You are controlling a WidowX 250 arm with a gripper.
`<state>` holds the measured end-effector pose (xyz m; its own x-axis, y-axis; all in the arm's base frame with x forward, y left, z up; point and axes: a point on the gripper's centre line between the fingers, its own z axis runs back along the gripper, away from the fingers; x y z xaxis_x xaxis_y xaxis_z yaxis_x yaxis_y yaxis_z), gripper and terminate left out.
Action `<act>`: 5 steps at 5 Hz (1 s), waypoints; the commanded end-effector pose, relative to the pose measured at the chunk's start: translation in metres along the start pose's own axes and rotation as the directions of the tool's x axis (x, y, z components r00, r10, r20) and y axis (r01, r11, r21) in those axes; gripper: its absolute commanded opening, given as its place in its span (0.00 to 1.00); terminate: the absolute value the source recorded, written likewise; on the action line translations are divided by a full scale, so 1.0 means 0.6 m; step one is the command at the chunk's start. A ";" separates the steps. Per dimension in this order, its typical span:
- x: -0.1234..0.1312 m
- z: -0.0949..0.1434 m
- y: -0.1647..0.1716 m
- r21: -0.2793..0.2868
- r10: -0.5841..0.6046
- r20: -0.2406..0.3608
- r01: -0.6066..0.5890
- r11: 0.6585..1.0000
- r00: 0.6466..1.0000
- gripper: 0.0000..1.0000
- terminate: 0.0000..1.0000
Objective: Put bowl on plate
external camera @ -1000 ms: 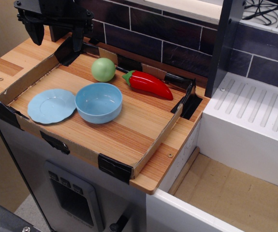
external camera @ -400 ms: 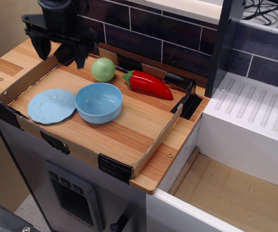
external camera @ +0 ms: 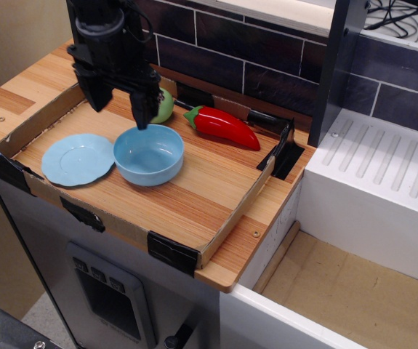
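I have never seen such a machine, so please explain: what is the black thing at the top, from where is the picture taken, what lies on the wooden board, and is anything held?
The black thing is a robot arm; its end effector has two fingers, now spread open and holding nothing. One camera looks down from above and in front of the counter. On the wooden tray with cardboard walls lie a deep light-blue bowl and, beside it on the left, a flat light-blue plate. Behind them are a green ball-shaped fruit, partly hidden by the arm, and a red pepper. The fingers hang just over the bowl's back rim, so the bowl is not yet on the plate.
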<state>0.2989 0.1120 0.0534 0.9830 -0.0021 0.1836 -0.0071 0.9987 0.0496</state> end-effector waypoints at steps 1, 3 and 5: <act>-0.001 -0.040 -0.005 0.040 -0.073 0.050 0.071 0.997 0.996 1.00 0.00; -0.006 -0.060 -0.018 0.043 -0.105 0.012 0.105 0.994 0.994 1.00 0.00; -0.002 -0.046 -0.012 -0.027 -0.120 -0.032 0.119 0.993 0.992 0.00 0.00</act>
<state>0.2979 0.1011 0.0150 0.9870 -0.1159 0.1110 0.1142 0.9932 0.0217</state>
